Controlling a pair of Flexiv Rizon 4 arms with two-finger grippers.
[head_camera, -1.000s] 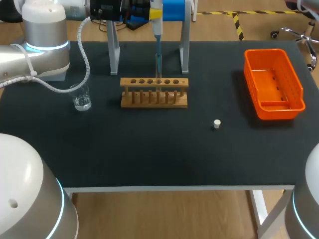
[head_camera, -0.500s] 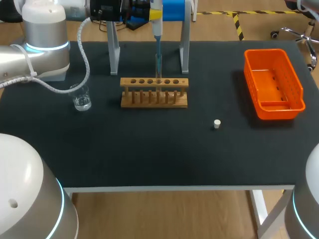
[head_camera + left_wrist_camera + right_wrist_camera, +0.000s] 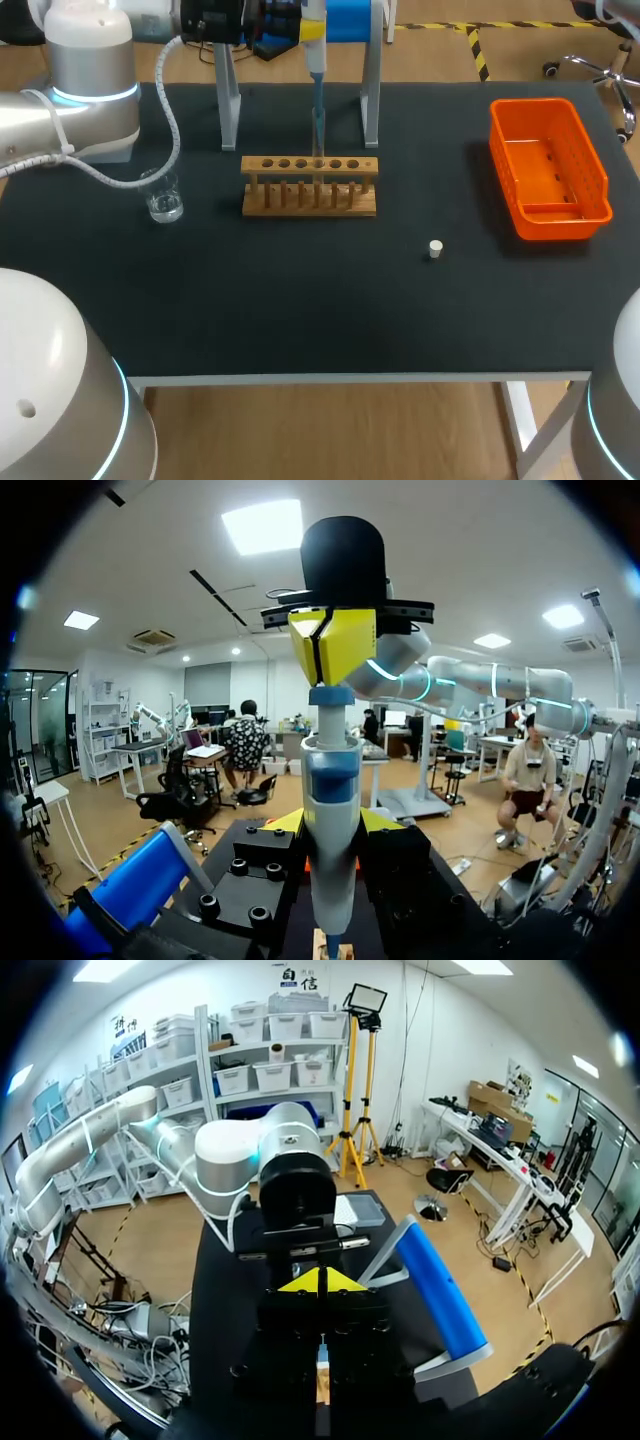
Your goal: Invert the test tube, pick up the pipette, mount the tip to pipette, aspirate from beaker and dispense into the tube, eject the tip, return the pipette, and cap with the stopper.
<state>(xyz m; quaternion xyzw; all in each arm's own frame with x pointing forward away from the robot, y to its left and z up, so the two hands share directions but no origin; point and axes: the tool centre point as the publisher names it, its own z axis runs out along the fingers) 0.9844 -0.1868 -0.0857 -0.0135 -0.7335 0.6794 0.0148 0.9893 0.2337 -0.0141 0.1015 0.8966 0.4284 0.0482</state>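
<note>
The pipette (image 3: 316,70) stands upright near the middle of the counter's (image 3: 300,310) far edge. Its long axis is vertical and its tip (image 3: 318,125) points straight down at a middle hole of the wooden rack (image 3: 310,198). Whether the tip is already inside the tube I cannot tell, since the glass is too faint to pick out from the rack.

The left hand (image 3: 332,822) is clamped on the pipette's body, one finger on each side, with the yellow ends showing past it. The right hand (image 3: 335,645) sits directly over the pipette's top with its two fingers pressed together. They seem to rest on the plunger knob, in line with the pipette's axis.

I judge this to be the dispensing step. The coming push should run straight down that axis, so the right hand is placed for it while the left only steadies. A push off the axis could tilt the tip against the rack.

The beaker (image 3: 162,200), holding a little clear liquid, stands toward the counter's left edge, well apart from the rack. The white stopper (image 3: 435,249) lies alone right of the rack, nearer the front edge. An orange basket (image 3: 600,190) sits by the right edge. The grey legs of the pipette stand (image 3: 229,110) rise behind the rack.
</note>
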